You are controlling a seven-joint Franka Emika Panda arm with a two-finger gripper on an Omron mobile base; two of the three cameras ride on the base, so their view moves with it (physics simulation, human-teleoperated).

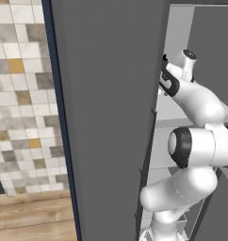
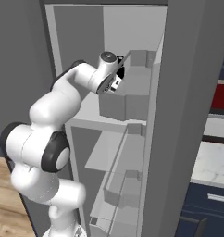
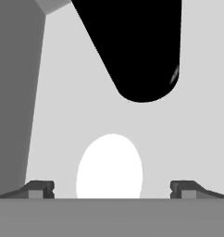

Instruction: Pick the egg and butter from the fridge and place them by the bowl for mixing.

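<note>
Gripper [image 3: 112, 189] inside fridge [image 2: 132, 106], jaws wide apart. Egg [image 3: 109, 169] centred between fingertips [image 3: 40, 189], untouched, on pale shelf; long axis along approach direction, narrower end away from hand.

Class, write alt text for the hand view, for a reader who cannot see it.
A white egg lies on a pale grey fridge shelf, centred between the open gripper's two dark fingertips. Above it looms a large black rounded shape I cannot identify.
</note>
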